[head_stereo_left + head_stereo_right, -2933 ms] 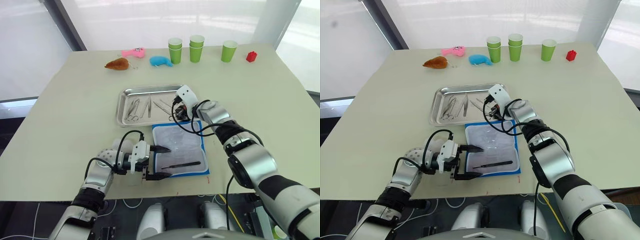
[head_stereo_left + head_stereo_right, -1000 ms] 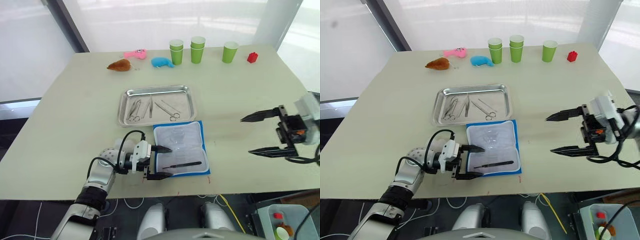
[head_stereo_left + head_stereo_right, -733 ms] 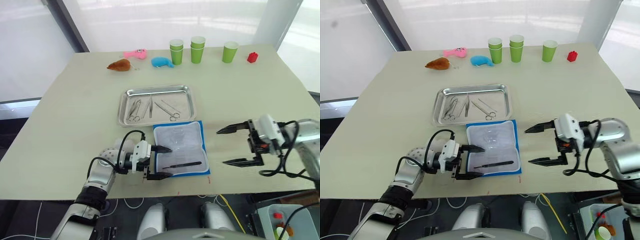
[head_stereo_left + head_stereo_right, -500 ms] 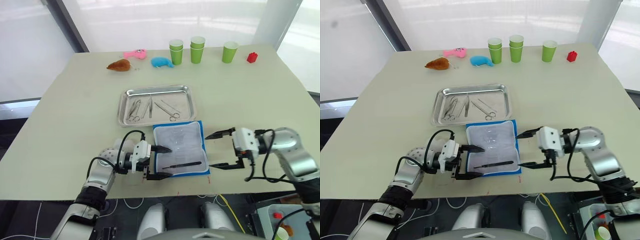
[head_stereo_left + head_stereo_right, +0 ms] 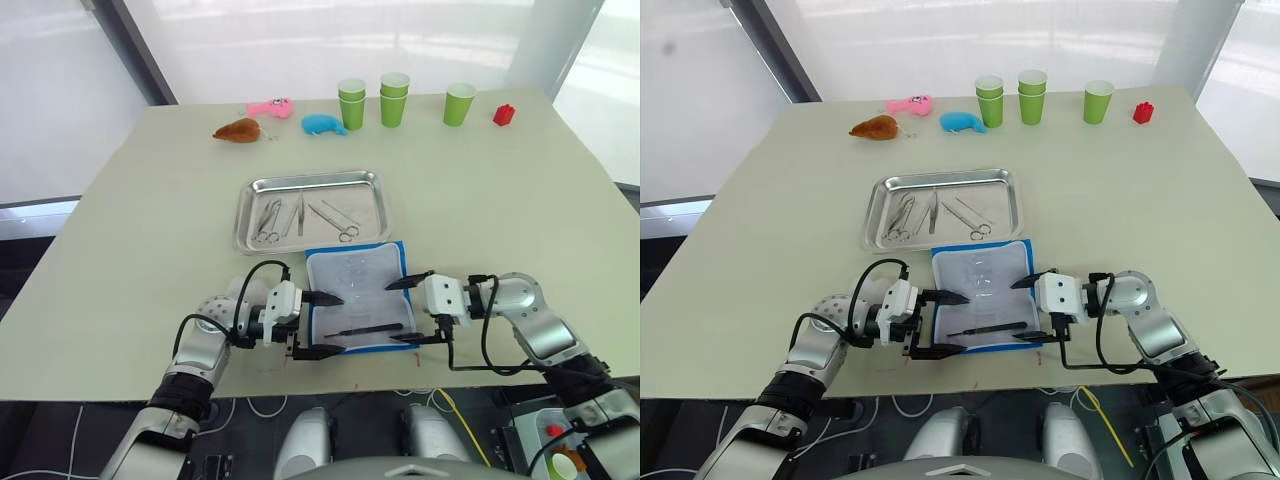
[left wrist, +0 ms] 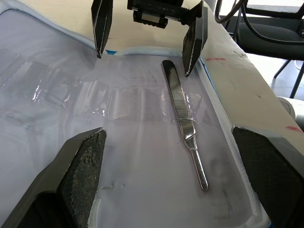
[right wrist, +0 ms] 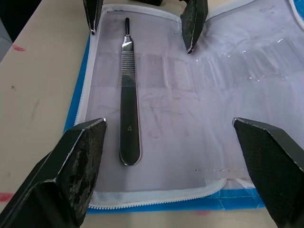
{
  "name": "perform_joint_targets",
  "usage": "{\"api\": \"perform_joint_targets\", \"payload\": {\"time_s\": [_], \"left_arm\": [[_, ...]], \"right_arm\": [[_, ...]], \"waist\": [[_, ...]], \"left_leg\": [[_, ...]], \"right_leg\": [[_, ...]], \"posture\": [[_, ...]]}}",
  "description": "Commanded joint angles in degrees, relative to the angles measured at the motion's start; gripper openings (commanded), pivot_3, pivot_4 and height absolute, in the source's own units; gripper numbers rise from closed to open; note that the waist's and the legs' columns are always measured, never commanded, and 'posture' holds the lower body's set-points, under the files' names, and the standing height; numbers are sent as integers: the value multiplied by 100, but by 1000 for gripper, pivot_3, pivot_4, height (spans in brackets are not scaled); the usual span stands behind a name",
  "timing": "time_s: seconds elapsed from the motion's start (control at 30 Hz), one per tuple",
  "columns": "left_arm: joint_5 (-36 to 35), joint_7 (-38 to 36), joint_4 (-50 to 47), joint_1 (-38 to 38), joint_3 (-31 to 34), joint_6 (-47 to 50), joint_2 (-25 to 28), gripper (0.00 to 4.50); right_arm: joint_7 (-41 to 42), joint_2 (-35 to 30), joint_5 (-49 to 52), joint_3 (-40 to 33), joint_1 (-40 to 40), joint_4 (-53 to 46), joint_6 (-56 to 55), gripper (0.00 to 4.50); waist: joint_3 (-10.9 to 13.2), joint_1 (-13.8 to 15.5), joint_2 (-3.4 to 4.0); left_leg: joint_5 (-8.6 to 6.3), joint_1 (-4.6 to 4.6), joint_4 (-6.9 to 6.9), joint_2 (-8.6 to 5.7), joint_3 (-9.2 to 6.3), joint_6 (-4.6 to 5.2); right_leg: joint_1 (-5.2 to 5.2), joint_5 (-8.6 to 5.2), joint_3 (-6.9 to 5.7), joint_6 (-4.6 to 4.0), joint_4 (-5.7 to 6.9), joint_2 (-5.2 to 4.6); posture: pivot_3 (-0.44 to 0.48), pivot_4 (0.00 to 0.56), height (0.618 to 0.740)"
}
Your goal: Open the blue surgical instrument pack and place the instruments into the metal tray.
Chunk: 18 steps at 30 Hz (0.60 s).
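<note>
- The blue surgical instrument pack [image 5: 360,298] lies open and flat near the front edge of the surface, its pale lining up, rimmed by a white zipper and blue fabric.
- One instrument is left on the lining: a straight silver handle [image 7: 129,90], flat and ribbed along its middle, with a narrow neck at one end and a rounded butt at the other.
- The metal tray [image 5: 311,208] sits just behind the pack, shiny steel with rounded corners; several thin instruments [image 5: 302,214] already lie in it, some with ring handles.
- The left gripper [image 5: 319,324] hovers at the pack's left edge, fingers spread wide.
- The right gripper [image 5: 411,309] faces it from the pack's right edge, likewise spread, the handle's rounded end lying between its fingertips' line of approach.
- I judge the handle light, rigid and slick; lying flush on soft lining, it offers little for fingertips to get under.
- The ribbed middle looks the best place to pinch, across its narrow width.
- Clear plastic pockets [image 6: 95,95] on the lining are crinkled and glossy; a fingertip could snag them or drag the soft pack along.
</note>
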Motion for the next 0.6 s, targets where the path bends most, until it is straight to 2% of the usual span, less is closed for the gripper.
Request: {"api": "perform_joint_targets", "payload": {"time_s": [0.03,0.13,0.17,0.2,0.3,0.33,0.43,0.47,0.6], "left_arm": [[497,14,583,375,-443,399,36,4500],[497,25,578,376,-442,404,39,4500],[493,25,563,387,-439,408,48,4500],[491,25,551,396,-436,411,56,4500],[490,20,523,430,-434,416,77,4500],[491,18,523,434,-436,415,79,4500],[490,18,529,430,-439,416,79,4500],[490,18,534,427,-439,413,79,4500],[497,18,557,421,-445,393,70,4500]], "right_arm": [[97,-144,-199,195,32,177,299,4435],[217,-287,-273,293,100,247,442,3718],[239,-322,-279,319,123,230,494,3241],[251,-348,-285,341,136,213,547,3041],[290,-388,-294,444,126,125,775,1664],[302,-390,-291,475,117,87,851,1664],[328,-394,-269,551,103,-53,1088,321],[344,-395,-248,569,102,-98,1174,51],[335,-364,-157,559,74,-284,1417,51]], "waist": [[-4,0,-6],[-16,3,-20],[-17,3,-21],[-20,3,-25],[-33,-2,-38],[-39,-4,-43],[-63,-9,-55],[-69,-8,-58],[-75,-8,-60]], "left_leg": [[0,2,0,0,0,0],[0,2,0,0,1,0],[0,3,0,0,0,0],[0,3,0,0,0,0],[0,8,0,0,1,0],[0,8,0,0,1,0],[0,10,0,2,1,0],[0,11,0,2,1,0],[0,10,0,3,1,0]], "right_leg": [[1,0,0,0,0,0],[3,0,1,0,0,-1],[4,0,0,0,0,-1],[4,0,0,0,0,-1],[6,0,1,0,0,-2],[6,0,1,0,0,-2],[7,0,1,-1,0,-2],[7,0,1,0,0,-2],[7,-1,0,-1,0,-3]], "posture": [[0,150,740],[0,150,740],[0,150,740],[0,150,740],[0,150,740],[0,150,740],[0,150,740],[0,150,740],[0,150,740]]}}
